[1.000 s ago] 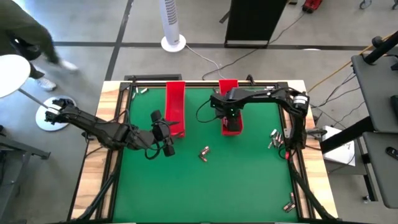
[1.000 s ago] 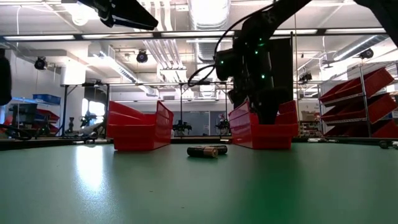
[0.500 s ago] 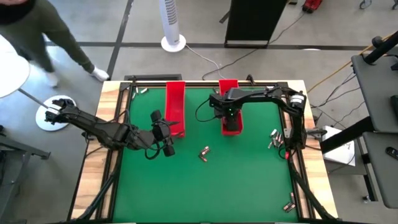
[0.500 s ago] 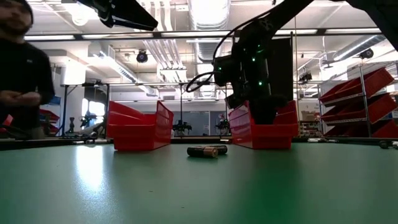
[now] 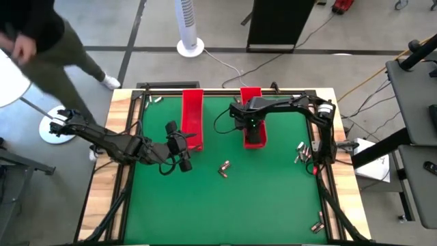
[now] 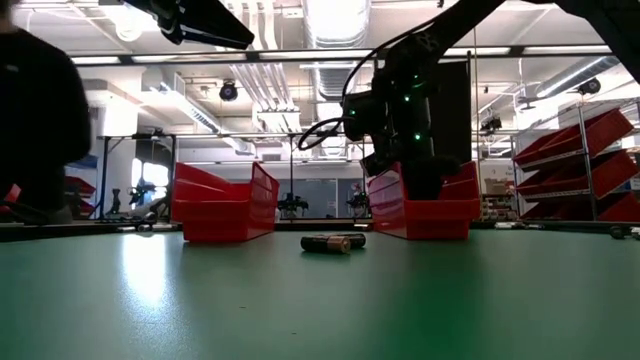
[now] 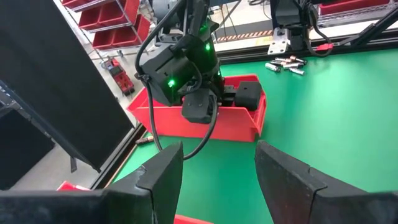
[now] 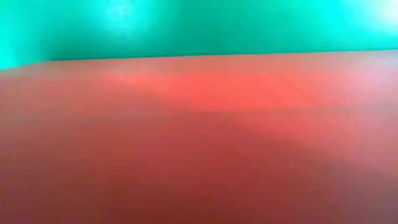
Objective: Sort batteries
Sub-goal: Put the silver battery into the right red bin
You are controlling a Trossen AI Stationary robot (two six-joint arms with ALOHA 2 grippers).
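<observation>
Two batteries [image 5: 224, 167] lie on their sides on the green mat [image 5: 225, 205] near its middle, also seen in the low view [image 6: 330, 242]. More batteries [image 5: 300, 152] lie by the right edge. My right gripper [image 5: 254, 133] points down into the near end of the right red tray [image 5: 251, 96]. The tray wall [image 6: 440, 215] hides its tip, and its wrist view shows mostly the tray's red surface [image 8: 199, 137]. My left gripper [image 5: 183, 152] hangs open above the mat beside the left red tray [image 5: 192, 116], nothing between its fingers [image 7: 217, 168].
A few batteries [image 5: 318, 223] lie at the near right corner and a few at the far left corner. Black rails frame the mat. A person [image 5: 41, 41] moves on the floor beyond the far left corner. Bare mat lies toward the near edge.
The person beyond the table's far left corner has walked along the floor. Both arms and the batteries have stayed where they were.
</observation>
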